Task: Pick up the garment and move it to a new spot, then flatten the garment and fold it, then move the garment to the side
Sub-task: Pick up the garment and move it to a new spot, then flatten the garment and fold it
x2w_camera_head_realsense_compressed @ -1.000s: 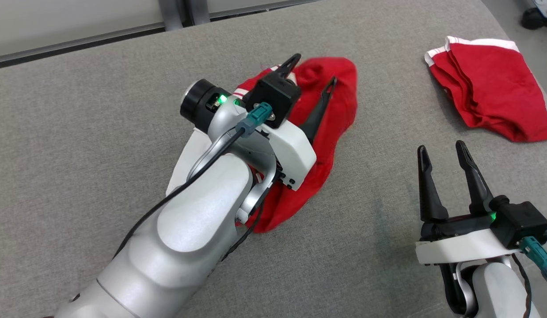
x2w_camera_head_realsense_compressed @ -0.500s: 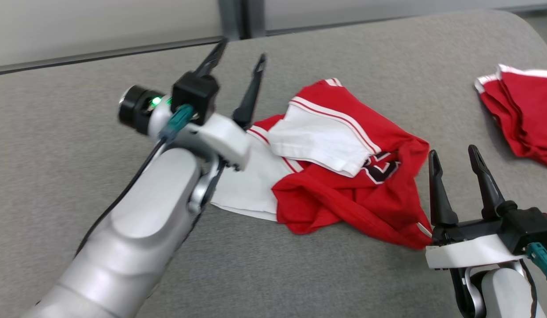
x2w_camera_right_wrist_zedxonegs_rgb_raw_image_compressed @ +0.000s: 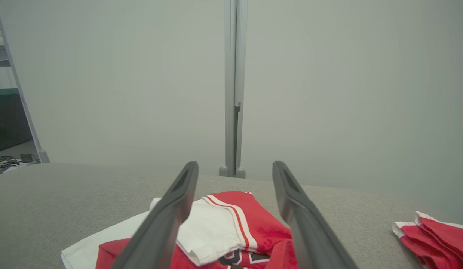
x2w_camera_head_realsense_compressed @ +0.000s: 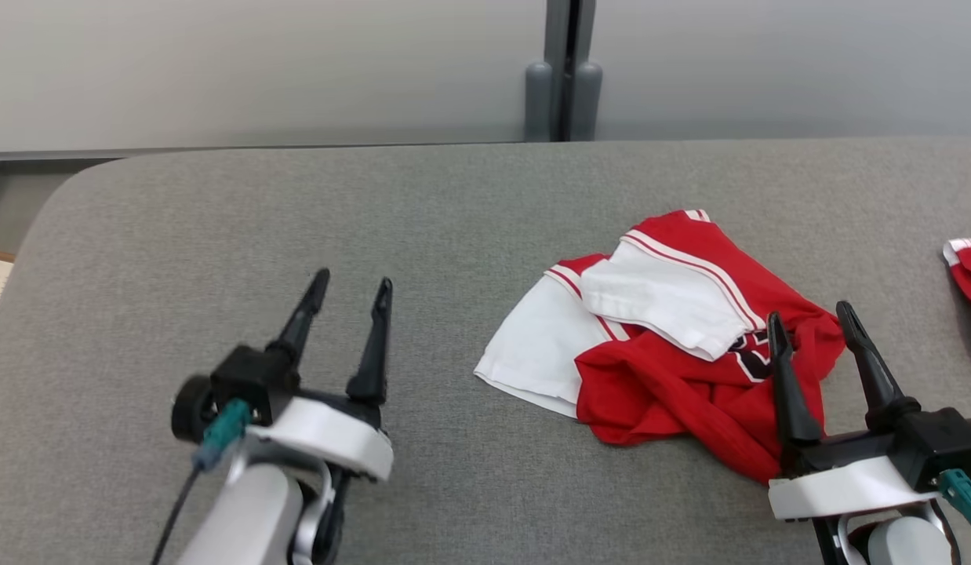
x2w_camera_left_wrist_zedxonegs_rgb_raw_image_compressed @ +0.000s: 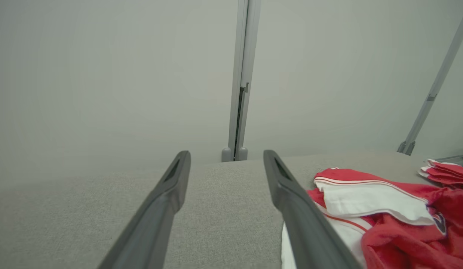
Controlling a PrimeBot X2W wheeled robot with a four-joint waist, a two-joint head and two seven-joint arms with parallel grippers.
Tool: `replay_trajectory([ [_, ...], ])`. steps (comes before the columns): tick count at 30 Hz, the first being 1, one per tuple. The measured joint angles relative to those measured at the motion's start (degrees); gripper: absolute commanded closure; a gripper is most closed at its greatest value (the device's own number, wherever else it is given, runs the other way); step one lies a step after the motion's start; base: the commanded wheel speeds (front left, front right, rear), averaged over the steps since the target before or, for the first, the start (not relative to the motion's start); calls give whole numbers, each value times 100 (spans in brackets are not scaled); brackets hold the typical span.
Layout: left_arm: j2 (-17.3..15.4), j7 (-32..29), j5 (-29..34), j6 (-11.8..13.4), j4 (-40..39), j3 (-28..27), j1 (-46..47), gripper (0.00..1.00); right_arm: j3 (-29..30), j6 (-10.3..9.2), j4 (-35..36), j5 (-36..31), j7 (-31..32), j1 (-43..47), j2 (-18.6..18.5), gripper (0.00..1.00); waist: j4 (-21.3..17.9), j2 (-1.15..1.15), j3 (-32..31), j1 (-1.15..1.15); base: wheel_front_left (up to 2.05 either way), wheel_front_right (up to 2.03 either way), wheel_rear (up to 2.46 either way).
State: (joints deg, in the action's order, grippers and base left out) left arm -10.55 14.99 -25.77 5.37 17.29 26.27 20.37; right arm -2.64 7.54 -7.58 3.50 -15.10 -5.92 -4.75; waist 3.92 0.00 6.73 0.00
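Grey table (x2w_camera_head_realsense_compressed: 219,220): the crumpled red-and-white garment (x2w_camera_head_realsense_compressed: 666,377) lies right of centre, long axis roughly left-right, white corner toward my left side. My right gripper (x2w_camera_head_realsense_compressed: 809,312) is wide open and empty at the garment's right end, so it is the nearer arm. My left gripper (x2w_camera_head_realsense_compressed: 354,278) is wide open and empty, well apart to the left. Flattening not yet done.

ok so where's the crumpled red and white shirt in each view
head view: shirt right of centre on the table
left wrist view: shirt at lower right
right wrist view: shirt at bottom centre
shared landmark: the grey post behind the table, upper middle in all three
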Motion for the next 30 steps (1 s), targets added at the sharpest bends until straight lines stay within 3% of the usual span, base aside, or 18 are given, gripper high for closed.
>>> replay_trajectory([
  [4, 379, 0, 335, -225, -426, -483, -714, 0, 0, 0, -8, 13, 0, 140, 14, 0, 128, 0, -135, 0, 0, 0, 0],
  [11, 656, 0, 1051, -485, -572, -934, -1247, 0, -41, 0, -40, 35, -1, 219, 57, 0, 149, 0, -202, 0, 0, 0, 0],
  [21, 764, 0, 1210, -734, -447, -1303, -1301, 0, -79, 0, -68, 38, 0, 218, 78, 0, 96, 0, -239, 0, 0, 0, 0],
  [30, 771, 0, 1105, -733, -445, -1228, -1301, 0, -109, 0, -109, 41, -1, 219, 91, 0, 113, 0, -267, 0, 0, 0, 0],
])
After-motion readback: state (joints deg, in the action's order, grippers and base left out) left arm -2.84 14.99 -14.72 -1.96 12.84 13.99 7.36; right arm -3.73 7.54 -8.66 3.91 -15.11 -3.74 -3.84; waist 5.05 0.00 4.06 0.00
